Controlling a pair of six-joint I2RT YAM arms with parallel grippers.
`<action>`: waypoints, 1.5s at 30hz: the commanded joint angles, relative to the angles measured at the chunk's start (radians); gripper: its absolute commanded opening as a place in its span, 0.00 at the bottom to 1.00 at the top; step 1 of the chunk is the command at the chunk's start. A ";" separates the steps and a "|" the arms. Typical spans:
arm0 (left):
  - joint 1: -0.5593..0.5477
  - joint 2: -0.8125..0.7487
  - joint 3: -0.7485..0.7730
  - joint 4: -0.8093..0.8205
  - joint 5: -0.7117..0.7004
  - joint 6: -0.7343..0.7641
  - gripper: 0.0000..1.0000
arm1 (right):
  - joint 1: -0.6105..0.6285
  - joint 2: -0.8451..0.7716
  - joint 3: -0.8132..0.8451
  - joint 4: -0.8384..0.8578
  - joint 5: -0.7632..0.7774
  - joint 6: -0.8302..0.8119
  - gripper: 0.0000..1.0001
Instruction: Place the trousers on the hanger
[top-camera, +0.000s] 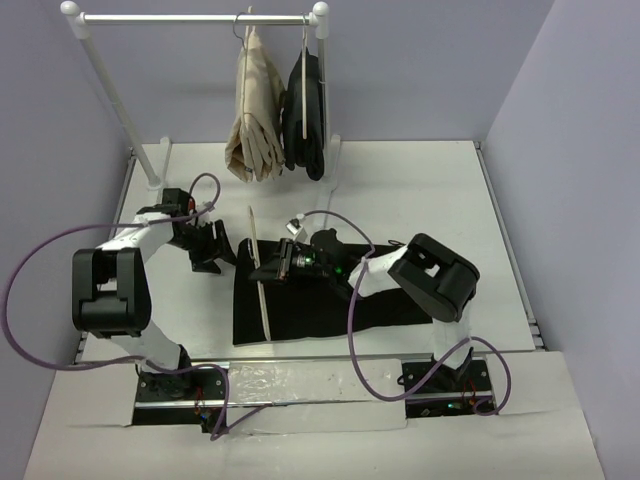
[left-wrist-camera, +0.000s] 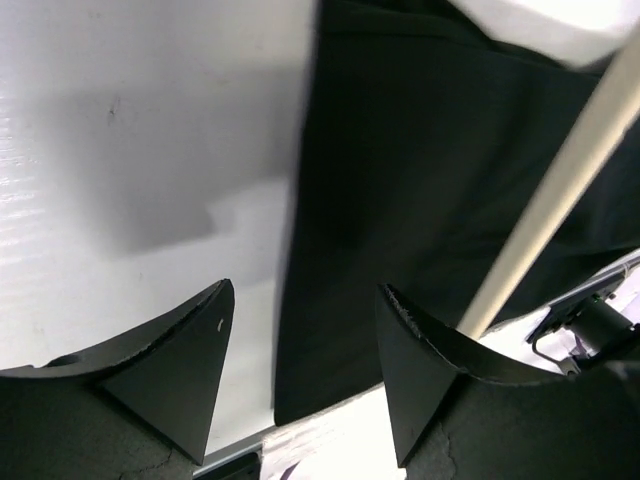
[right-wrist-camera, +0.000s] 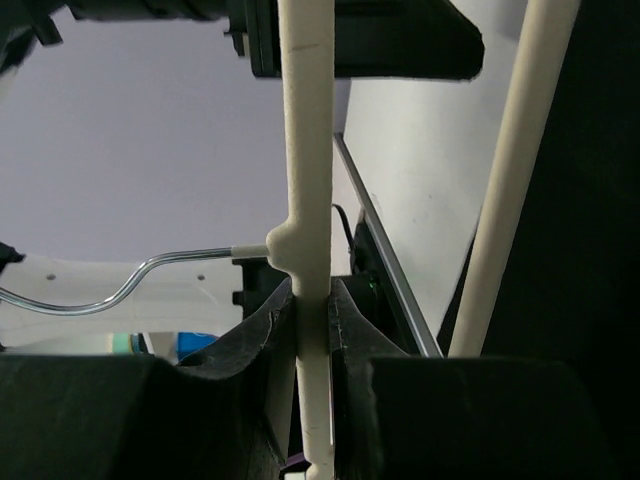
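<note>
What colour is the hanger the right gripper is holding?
The hanger is plain cream-white; the right wrist view shows it best.

wears black housings (top-camera: 110, 290) on white links (top-camera: 135, 231); trails looping purple cables (top-camera: 350, 315); ends in matte black, wedge-shaped end effector fingers (left-wrist-camera: 170, 380).

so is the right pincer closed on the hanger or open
Shut on it: in the right wrist view the right pincer clamps the hanger by its cream bar, with no gap on either side.
</note>
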 joint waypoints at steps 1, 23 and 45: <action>-0.004 0.029 -0.011 0.051 0.032 0.003 0.67 | 0.023 0.006 -0.048 0.120 0.029 0.036 0.00; -0.064 0.184 -0.111 0.179 0.077 -0.046 0.48 | 0.031 0.161 -0.063 0.197 0.094 0.088 0.00; 0.112 0.057 0.083 -0.075 0.162 0.103 0.00 | 0.033 0.175 0.123 0.088 0.068 0.066 0.00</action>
